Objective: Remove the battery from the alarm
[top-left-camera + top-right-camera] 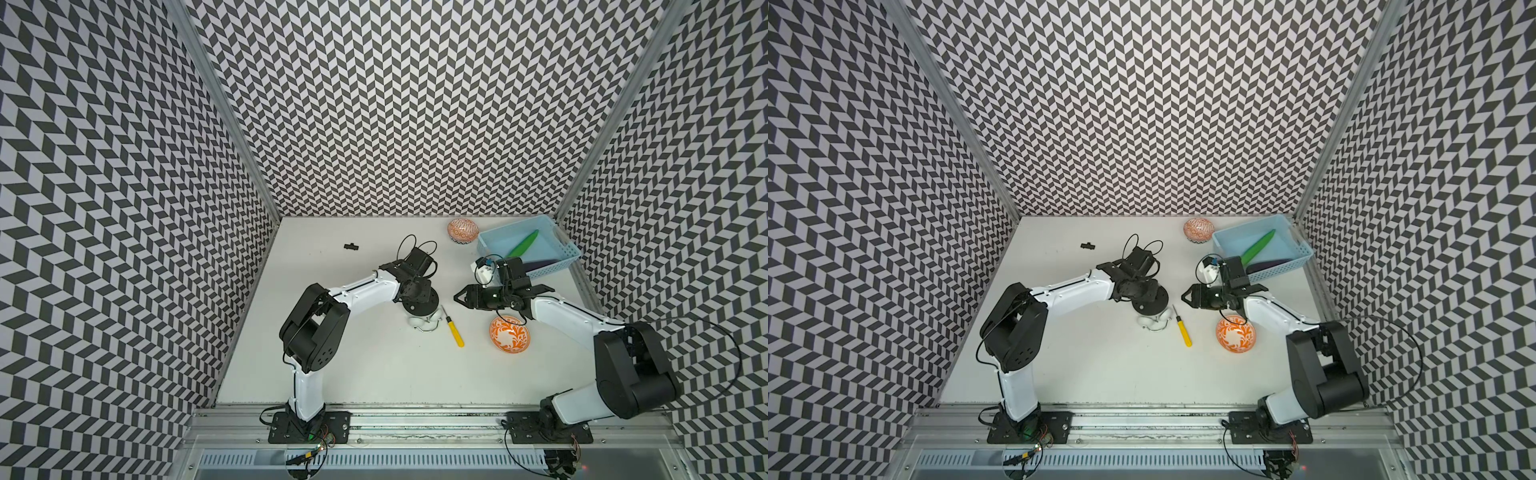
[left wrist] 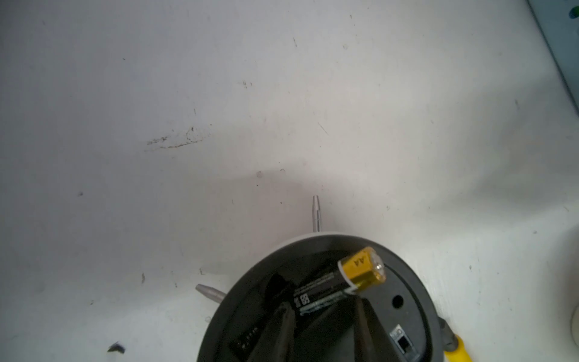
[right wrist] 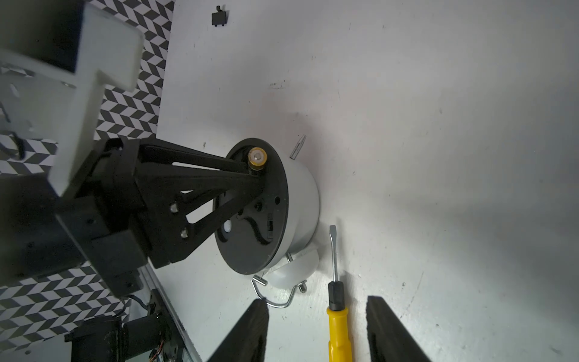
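The alarm (image 1: 423, 308) lies face down on the table, black disc back up, with its white bells and wire handle (image 3: 275, 299) toward the front edge. My left gripper (image 2: 322, 313) reaches down onto that back and is closing on the battery (image 2: 329, 288). The battery is tilted, with its gold end (image 3: 257, 158) raised out of the alarm's back (image 3: 250, 238). In both top views the left wrist hides the battery. My right gripper (image 1: 458, 297) hovers just right of the alarm, open and holding nothing. A yellow-handled screwdriver (image 3: 338, 332) lies on the table below it.
An orange bowl (image 1: 509, 332) sits under the right forearm, and a second bowl (image 1: 462, 230) stands at the back. A blue basket (image 1: 569, 249) holding a green object (image 1: 523, 245) fills the back right corner. A small black piece (image 1: 351, 246) lies at back left.
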Action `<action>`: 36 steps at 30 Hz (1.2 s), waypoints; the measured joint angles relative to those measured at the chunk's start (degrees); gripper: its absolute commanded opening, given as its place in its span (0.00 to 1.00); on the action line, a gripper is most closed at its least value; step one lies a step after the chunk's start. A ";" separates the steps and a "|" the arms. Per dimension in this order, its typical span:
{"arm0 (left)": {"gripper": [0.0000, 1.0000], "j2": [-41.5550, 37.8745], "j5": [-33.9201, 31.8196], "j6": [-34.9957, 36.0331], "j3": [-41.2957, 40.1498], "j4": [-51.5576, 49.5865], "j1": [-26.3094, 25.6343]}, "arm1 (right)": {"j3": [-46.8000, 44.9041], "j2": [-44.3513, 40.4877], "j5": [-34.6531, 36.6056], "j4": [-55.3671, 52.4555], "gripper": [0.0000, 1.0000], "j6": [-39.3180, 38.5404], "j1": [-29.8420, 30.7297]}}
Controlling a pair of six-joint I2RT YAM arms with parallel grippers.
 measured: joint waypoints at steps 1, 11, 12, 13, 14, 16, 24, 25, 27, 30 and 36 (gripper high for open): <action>0.30 0.00 0.46 0.44 -0.04 0.33 0.00 | 0.59 0.55 -0.11 0.24 0.54 -0.02 0.28; 0.26 -1.01 6.67 3.06 -4.72 8.35 1.29 | 8.46 8.72 -5.35 7.43 0.44 3.15 1.57; 0.26 -1.25 7.15 3.06 -5.27 9.09 1.46 | 9.22 9.94 -5.97 7.98 0.44 3.41 1.68; 0.26 -1.46 7.63 3.10 -5.77 9.73 1.68 | 9.99 11.21 -6.49 8.55 0.44 3.69 1.84; 0.26 -1.64 8.11 3.17 -6.21 10.27 1.86 | 10.84 12.66 -6.97 8.90 0.45 3.89 2.10; 0.25 -1.75 8.72 3.23 -6.54 10.80 2.05 | 12.07 14.60 -7.87 9.16 0.45 4.22 2.80; 0.25 -1.90 9.99 3.61 -7.08 11.72 2.25 | 15.45 19.30 -8.85 10.67 0.35 5.40 5.62; 0.25 -1.90 10.08 3.63 -7.10 11.74 2.25 | 15.52 19.82 -8.94 10.82 0.34 5.64 5.66; 0.25 -1.92 10.19 3.63 -7.26 11.93 2.25 | 15.52 20.87 -9.05 10.97 0.28 5.99 5.73; 0.29 -2.08 10.25 3.63 -7.50 12.24 2.27 | 15.52 21.92 -9.25 11.23 0.13 6.45 5.73; 0.57 -4.74 9.66 3.41 -7.85 11.19 2.40 | 15.26 20.13 -8.46 10.10 0.08 6.54 4.79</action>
